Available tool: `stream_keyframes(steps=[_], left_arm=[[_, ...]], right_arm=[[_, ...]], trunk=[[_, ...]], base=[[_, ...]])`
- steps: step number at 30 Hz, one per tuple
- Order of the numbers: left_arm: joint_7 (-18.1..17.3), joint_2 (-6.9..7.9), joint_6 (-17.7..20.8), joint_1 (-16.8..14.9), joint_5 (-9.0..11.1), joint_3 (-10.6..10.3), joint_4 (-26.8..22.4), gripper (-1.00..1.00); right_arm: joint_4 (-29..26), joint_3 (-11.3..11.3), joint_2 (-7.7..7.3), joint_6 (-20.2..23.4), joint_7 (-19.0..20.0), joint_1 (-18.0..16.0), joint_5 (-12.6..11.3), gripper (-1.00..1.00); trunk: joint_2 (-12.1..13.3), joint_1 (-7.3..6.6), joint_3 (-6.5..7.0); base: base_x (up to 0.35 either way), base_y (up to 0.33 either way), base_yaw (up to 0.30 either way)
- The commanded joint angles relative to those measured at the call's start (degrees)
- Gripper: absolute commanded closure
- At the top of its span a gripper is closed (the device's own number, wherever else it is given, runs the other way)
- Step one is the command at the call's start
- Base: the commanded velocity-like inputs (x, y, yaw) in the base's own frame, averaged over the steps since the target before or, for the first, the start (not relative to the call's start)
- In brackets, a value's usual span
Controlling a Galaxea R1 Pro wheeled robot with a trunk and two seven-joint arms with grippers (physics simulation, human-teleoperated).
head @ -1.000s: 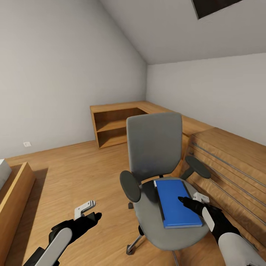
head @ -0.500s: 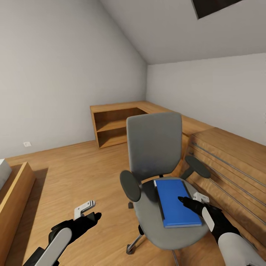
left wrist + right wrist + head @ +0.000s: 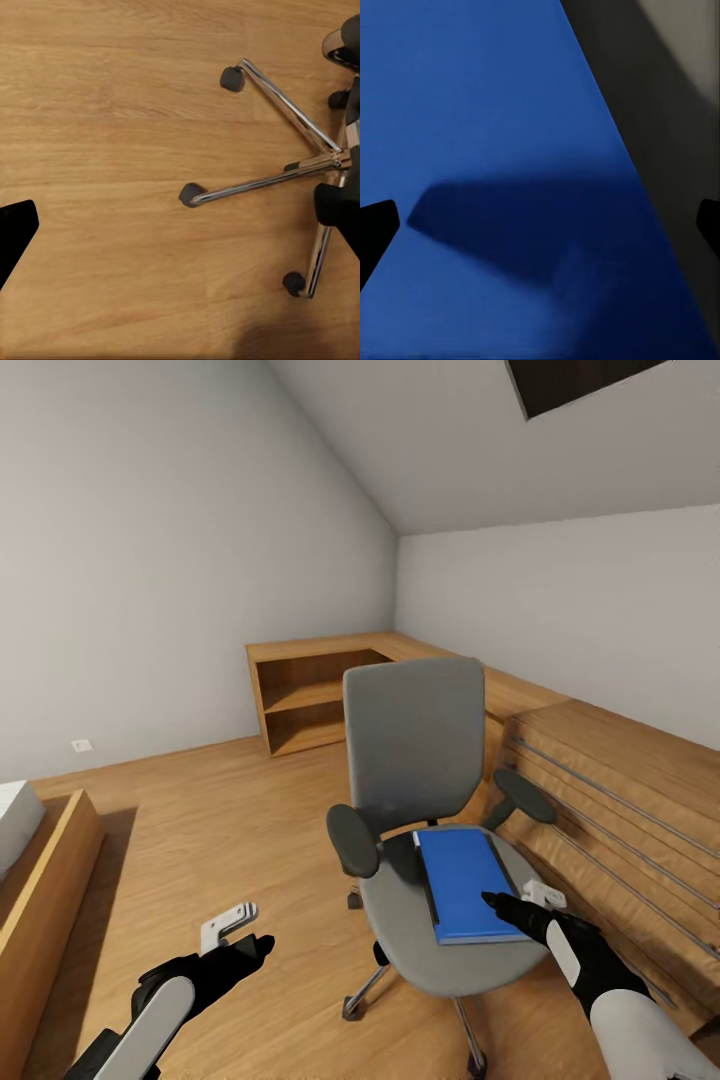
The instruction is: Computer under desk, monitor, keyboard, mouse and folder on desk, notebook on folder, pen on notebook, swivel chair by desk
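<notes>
Left claw (image 3: 240,940): hangs low over bare floor (image 3: 200,830), beside the chair's chrome base (image 3: 300,161); fingers spread, holding nothing. Leave it parked clear of the casters.

Chair (image 3: 415,760): grey, facing you, well out in the room; low wooden shelf (image 3: 310,700) behind it, light-wood chest (image 3: 620,800) just beside it on the right.

Folder (image 3: 460,880): blue, flat on the seat, one end toward the backrest, the near end toward you.

Right claw (image 3: 515,905): just above the folder's near right corner, fingers parted wide with blue between the tips (image 3: 375,229); not gripping yet. Judged step: picking up the folder. Lower until one finger slides under the edge, close on the corner, then lift level so the chair does not roll.
</notes>
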Motion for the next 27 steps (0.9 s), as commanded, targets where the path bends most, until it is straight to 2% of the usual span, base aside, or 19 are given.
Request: stream_keyframes(steps=[1,7,16,27], left_arm=[[0.5,0.05,0.0,-0.1,0.4,-0.1,-0.1,-1.00],[0.5,0.05,0.0,-0.1,0.4,-0.1,-0.1,-1.00],[0.5,0.05,0.0,-0.1,0.5,-0.1,-0.1,-1.00],[0.4,0.05,0.1,-0.1,0.5,-0.1,-0.1,-1.00]], right_arm=[[2.0,-0.2,0.01,0.4,0.0,0.0,0.1,-1.00],[2.0,-0.3,0.01,0.4,0.0,0.0,0.1,-1.00],[2.0,-0.2,0.01,0.4,0.0,0.0,0.2,-1.00],[2.0,-0.3,-0.02,0.4,0.0,0.0,0.2,-1.00]], trunk=[[0.0,-0.01,-0.07],[0.0,-0.01,-0.07],[0.0,-0.01,-0.07],[0.0,-0.01,-0.07]], base=[[-0.034,0.000,0.000],[-0.083,0.000,0.000],[-0.244,0.000,0.000],[-0.039,0.000,0.000]])
